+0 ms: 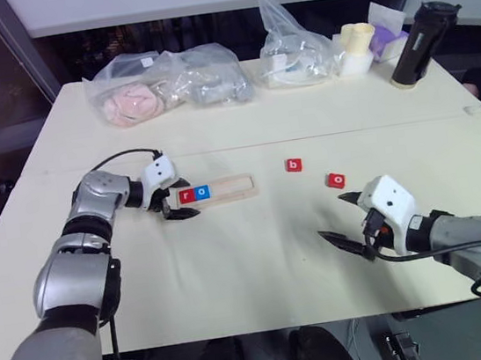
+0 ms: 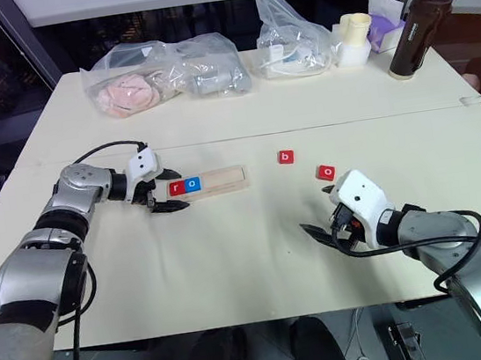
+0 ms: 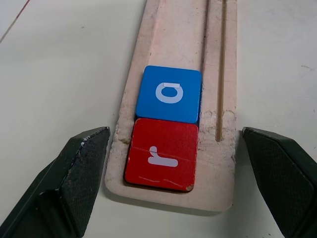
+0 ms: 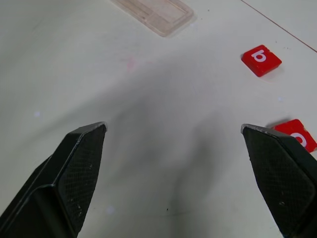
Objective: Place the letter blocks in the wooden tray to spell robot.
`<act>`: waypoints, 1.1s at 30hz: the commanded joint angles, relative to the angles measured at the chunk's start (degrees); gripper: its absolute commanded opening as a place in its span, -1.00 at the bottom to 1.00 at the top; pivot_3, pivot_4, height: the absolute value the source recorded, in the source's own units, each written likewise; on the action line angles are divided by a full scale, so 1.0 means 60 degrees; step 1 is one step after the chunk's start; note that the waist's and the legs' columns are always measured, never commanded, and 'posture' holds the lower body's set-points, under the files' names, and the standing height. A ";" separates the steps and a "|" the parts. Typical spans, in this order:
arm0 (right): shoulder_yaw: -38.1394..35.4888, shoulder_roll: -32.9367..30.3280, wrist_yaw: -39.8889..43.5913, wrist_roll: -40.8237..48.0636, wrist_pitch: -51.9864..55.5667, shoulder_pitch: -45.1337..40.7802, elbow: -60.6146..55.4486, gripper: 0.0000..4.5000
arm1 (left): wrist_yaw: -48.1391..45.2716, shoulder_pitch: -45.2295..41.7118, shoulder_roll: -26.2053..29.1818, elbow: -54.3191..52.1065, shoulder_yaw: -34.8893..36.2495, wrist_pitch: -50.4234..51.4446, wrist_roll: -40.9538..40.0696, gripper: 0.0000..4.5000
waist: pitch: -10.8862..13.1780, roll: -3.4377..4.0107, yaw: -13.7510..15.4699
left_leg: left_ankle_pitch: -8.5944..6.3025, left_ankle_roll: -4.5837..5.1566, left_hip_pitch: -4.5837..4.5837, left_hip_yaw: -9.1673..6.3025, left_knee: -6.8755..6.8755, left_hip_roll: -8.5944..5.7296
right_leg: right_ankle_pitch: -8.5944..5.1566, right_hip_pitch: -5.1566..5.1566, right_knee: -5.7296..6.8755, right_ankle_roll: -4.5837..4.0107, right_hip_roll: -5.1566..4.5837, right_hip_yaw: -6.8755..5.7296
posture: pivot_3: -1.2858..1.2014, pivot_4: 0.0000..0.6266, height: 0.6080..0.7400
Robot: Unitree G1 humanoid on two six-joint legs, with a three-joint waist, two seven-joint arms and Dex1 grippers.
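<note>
In the head view, the right gripper (image 1: 345, 219) is seen nearest, spread wide and empty, near the red o block (image 1: 336, 180) and b block (image 1: 294, 166). These small stiff tiles look light and are best pinched across opposite edges.

In the left wrist view, the left gripper (image 3: 173, 171) is spread wide, empty, straddling the wooden tray (image 3: 218, 84), where the r block (image 3: 162, 154) and blue o block (image 3: 170, 94) are seated.
</note>
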 commanded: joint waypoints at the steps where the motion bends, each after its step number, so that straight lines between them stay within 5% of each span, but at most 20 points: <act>1: -0.0079 0.0037 -0.0067 0.0062 0.0018 0.0018 -0.0438 0.99 | 0.0109 0.0250 -0.0046 0.0083 -0.0331 -0.0146 0.0494 1.00 | -0.0006 0.0000 0.0001 | 0.0000 0.0000 0.0003 0.0000 0.0000 0.0000 | 0.0000 0.0003 0.0000 0.0000 0.0000 0.0000 | 0.03 -0.52 1.00; 8: -0.0096 0.0002 -0.0041 0.0068 0.0045 -0.0016 -0.0415 0.99 | 0.0035 0.0298 -0.0083 0.0064 -0.0323 -0.0221 0.0507 1.00 | -0.0012 -0.0004 0.0001 | 0.0000 0.0000 0.0007 0.0000 0.0002 0.0000 | 0.0000 0.0006 0.0003 0.0000 0.0001 0.0000 | 0.03 -0.52 1.00; 13: -0.0012 0.0036 -0.0083 0.0048 0.0066 -0.0070 -0.0423 1.00 | -0.0115 0.0331 -0.0109 0.0021 -0.0284 -0.0294 0.0450 0.39 | -0.0015 -0.0003 0.0005 | 0.0000 0.0000 0.0012 0.0000 0.0003 -0.0001 | 0.0000 0.0012 0.0006 0.0000 0.0000 0.0000 | 0.03 -0.52 1.00; 24: 0.0133 0.0106 -0.0169 0.0047 0.0099 -0.0136 -0.0448 1.00 | -0.1237 0.0521 -0.0158 -0.0396 -0.0103 -0.0655 0.0025 0.39 | -0.0015 -0.0004 -0.0004 | 0.0000 0.0001 0.0012 0.0001 0.0004 -0.0002 | 0.0000 0.0013 0.0005 0.0000 -0.0001 0.0000 | 0.03 -0.52 1.00; 33: 0.0412 0.0277 -0.0254 -0.0057 -0.0017 -0.0166 -0.0347 1.00 | -0.2179 0.1874 -0.0305 -0.2825 -0.0223 -0.0435 -0.0685 0.39 | -0.0016 -0.0001 -0.0001 | 0.0000 0.0001 0.0009 -0.0001 0.0003 -0.0002 | 0.0000 0.0012 0.0002 0.0000 -0.0018 0.0010 | 0.03 -0.52 1.00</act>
